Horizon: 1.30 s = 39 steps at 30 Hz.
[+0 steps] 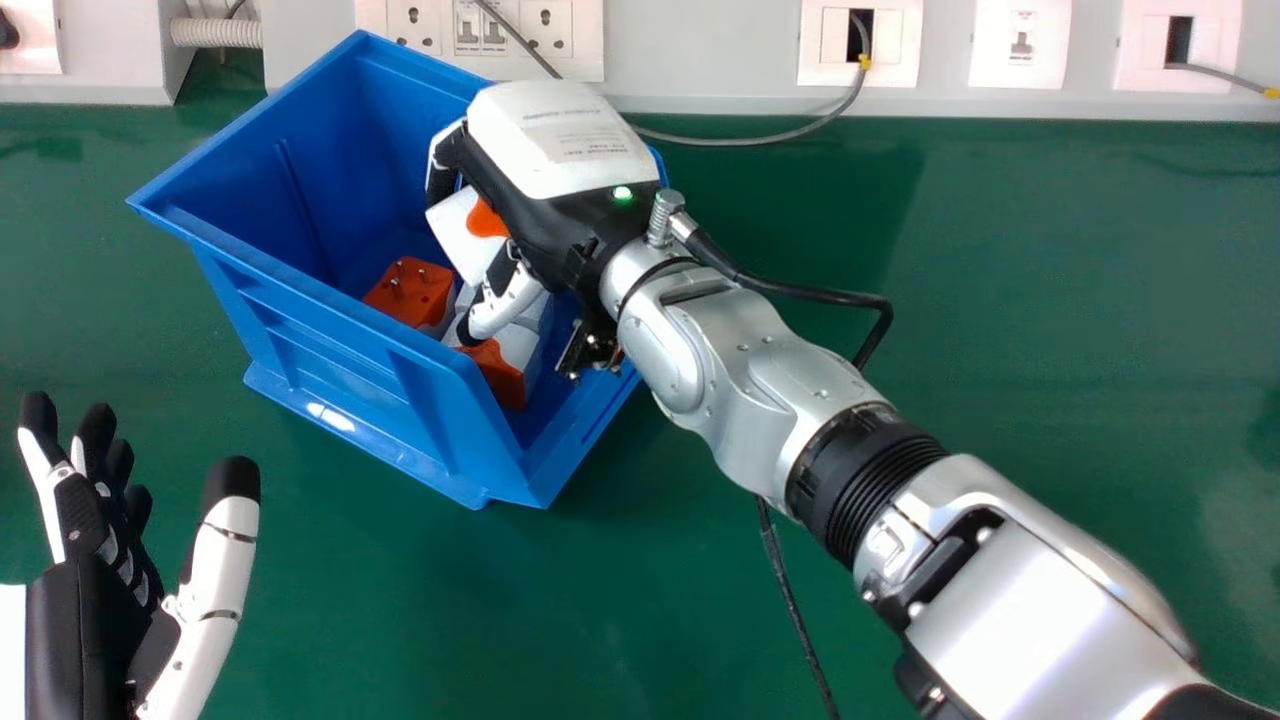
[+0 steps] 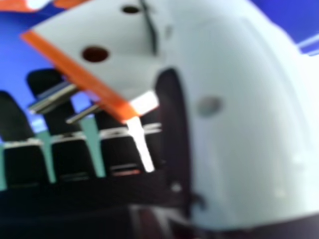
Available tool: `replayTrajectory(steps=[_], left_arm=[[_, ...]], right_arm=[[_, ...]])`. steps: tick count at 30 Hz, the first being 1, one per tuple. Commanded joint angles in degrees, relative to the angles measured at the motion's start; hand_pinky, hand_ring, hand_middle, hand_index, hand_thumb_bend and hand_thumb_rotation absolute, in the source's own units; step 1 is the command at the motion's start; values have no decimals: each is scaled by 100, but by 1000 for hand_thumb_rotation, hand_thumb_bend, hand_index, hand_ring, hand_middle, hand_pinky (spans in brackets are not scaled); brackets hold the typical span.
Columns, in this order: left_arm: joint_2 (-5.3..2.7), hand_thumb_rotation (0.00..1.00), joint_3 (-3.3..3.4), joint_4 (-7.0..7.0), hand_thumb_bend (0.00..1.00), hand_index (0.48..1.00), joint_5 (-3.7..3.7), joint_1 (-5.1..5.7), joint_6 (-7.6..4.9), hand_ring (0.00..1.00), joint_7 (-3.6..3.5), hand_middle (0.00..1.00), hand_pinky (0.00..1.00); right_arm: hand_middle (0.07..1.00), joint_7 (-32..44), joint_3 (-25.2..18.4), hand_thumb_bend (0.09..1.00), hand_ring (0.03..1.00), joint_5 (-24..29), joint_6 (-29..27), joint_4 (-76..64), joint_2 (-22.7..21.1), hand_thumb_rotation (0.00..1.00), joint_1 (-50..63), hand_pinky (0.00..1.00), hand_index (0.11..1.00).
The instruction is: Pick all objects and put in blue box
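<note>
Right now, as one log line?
right hand: holding plug adapter over blue box | inside box: more adapters | left hand: open

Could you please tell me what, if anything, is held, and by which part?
The right hand seems to pinch an adapter by its white body; exact contacts are hidden.

The box (image 1: 330, 350) is standing on the table (image 1: 1050, 350). In it, one plug (image 1: 408, 290) is lying left of and behind a second plug (image 1: 495, 370); a third plug (image 1: 455, 230) is sitting in the right hand (image 1: 560, 190) — inside the box. Behind, wall sockets (image 1: 545, 30) are lining the panel (image 1: 700, 50) — a cable (image 1: 750, 140) is trailing on the table before them.
</note>
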Motion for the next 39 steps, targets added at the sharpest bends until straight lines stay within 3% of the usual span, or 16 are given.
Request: replayTrajectory(steps=[1, 3, 6, 14, 18, 20, 23, 25, 28, 31, 36, 39], left_arm=[[8, 512, -33, -90, 472, 980, 37, -34, -61, 1000, 33, 1000, 1000], [-9, 495, -45, -95, 475, 974, 7, -75, -55, 1000, 38, 1000, 1000], [-18, 491, -58, -114, 482, 969, 28, -116, -30, 1000, 58, 998, 1000], [44, 521, -70, -178, 454, 979, 224, -196, 95, 1000, 106, 1000, 1000], [53, 517, -67, -163, 455, 981, 230, -262, 133, 1000, 125, 998, 1000], [71, 513, -68, -155, 447, 988, 208, -283, 136, 1000, 105, 999, 1000], [79, 491, -63, -138, 441, 989, 169, -308, 133, 1000, 94, 1000, 1000], [92, 480, -48, -97, 439, 988, 162, -336, 108, 1000, 95, 1000, 1000], [126, 479, -31, -46, 421, 993, 168, -381, 84, 1000, 85, 1000, 1000], [153, 473, -5, 9, 418, 995, 102, -465, 107, 1000, 66, 1000, 1000], [194, 455, 25, 36, 456, 996, 30, -582, 205, 1000, 53, 1000, 1000], [244, 465, 48, 77, 467, 996, 46, -643, 215, 1000, 33, 1000, 1000]], right_arm=[[829, -8, 26, 655, 744, -11, 14, -238, -36, 194, -114, 572, 834], [900, 1, 65, 671, 832, -21, 6, -283, -83, 213, -82, 664, 900], [938, -1, 138, 676, 870, -63, 20, -332, -152, 238, -49, 708, 937], [929, -169, 123, 695, 865, -34, 4, -355, -260, 229, 73, 701, 904], [908, -308, 149, 677, 846, -99, 107, -380, -301, 224, 110, 684, 881], [898, -344, 138, 635, 841, -109, 95, -477, -366, 213, 166, 677, 873], [901, -318, -15, 504, 854, -6, 126, -852, -500, 155, 359, 705, 881], [888, -336, -124, 496, 847, 39, 166, -1300, -629, 91, 603, 708, 867], [885, -392, -257, 478, 851, 15, 230, -2321, -917, 80, 1201, 701, 851], [889, -328, -417, 431, 850, 20, 276, -3494, -1207, 88, 1943, 693, 851], [903, -478, -813, 328, 853, 138, 175, -5296, -1590, 162, 3450, 689, 877], [916, -542, -1099, 297, 867, 315, 139, -5965, -1655, 339, 4303, 724, 891]])
